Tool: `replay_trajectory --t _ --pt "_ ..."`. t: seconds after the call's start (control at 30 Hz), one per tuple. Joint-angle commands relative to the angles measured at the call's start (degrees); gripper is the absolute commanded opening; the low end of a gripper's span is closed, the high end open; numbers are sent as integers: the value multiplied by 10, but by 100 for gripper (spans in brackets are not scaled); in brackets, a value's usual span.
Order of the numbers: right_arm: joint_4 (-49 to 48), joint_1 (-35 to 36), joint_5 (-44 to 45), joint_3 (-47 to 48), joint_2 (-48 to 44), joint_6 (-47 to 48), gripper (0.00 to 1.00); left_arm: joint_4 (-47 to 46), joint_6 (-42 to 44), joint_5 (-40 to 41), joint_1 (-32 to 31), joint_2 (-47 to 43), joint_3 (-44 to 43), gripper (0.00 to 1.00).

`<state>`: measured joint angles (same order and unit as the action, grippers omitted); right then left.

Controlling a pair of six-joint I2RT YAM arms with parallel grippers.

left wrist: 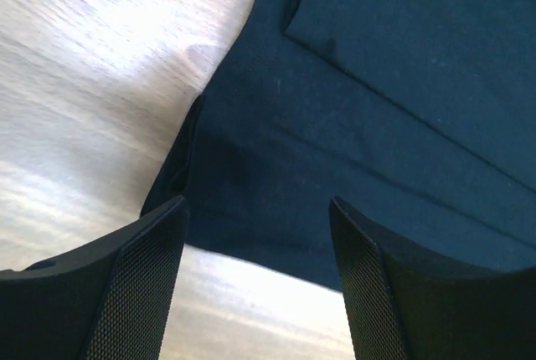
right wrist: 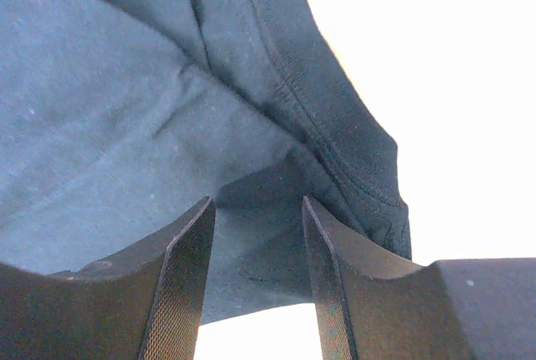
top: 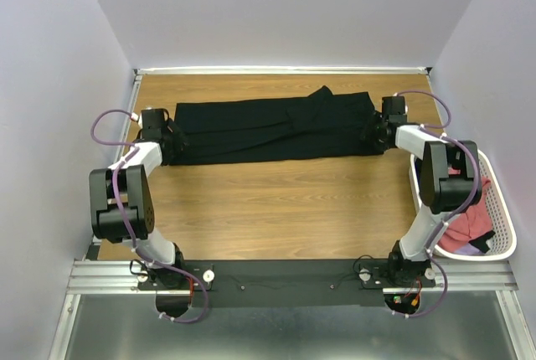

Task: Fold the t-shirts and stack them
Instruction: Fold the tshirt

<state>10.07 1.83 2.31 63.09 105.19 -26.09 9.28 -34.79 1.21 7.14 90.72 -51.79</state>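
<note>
Reaching to both ends of the black shirt (top: 268, 130), I have my left gripper (top: 172, 141) at its nine-o'clock end and my right gripper (top: 369, 132) at its three-o'clock end. The shirt lies as a long flat band across the far part of the table (top: 276, 201), toward twelve o'clock, with one raised fold on its far edge, right of the middle.

My left fingers (left wrist: 142, 276) stand spread wide. The shirt's corner and near edge lie between and just beyond them, with bare wood at nine o'clock and under the hem.

My right fingers (right wrist: 180, 285) are also apart, though less so. Dark cloth fills the gap, and a stitched hem curves away toward four o'clock. The surface past that hem is washed out white. I cannot tell whether cloth touches either pad.

For moving room I have a broad strip of bare wood from the shirt's near edge to my bases at six o'clock, and only a thin strip between its far edge and the back wall (top: 285, 8).

At four o'clock, off the table's edge, a white basket (top: 505, 247) holds the salmon shirts (top: 469, 226) — my right elbow hangs over its rim.
</note>
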Motion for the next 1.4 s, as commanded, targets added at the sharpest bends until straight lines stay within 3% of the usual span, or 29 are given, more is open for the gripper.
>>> replay_trajectory --t 0.0,0.4,0.57,0.73,0.93,1.2,1.37 --pt "-18 -30 -12 -43 -9 -22 54 -1 -24 -16 11 33 -3 75" --pt "6 -47 -9 -129 -74 -44 54 -15 -48 -36 44 19 83 74" --pt "22 -47 -19 -162 -106 -29 54 -11 -44 -40 60 -28 141 74" --pt "37 -42 -39 -179 -173 -12 55 30 -24 -19 68 -117 141 75" --pt "58 15 5 -151 -215 16 58 43 -35 -36 68 -187 128 75" --pt "58 86 3 -125 -238 56 61 20 -81 -65 62 -171 158 75" --pt "56 107 -5 -127 -232 68 61 12 -89 -57 62 -138 140 63"
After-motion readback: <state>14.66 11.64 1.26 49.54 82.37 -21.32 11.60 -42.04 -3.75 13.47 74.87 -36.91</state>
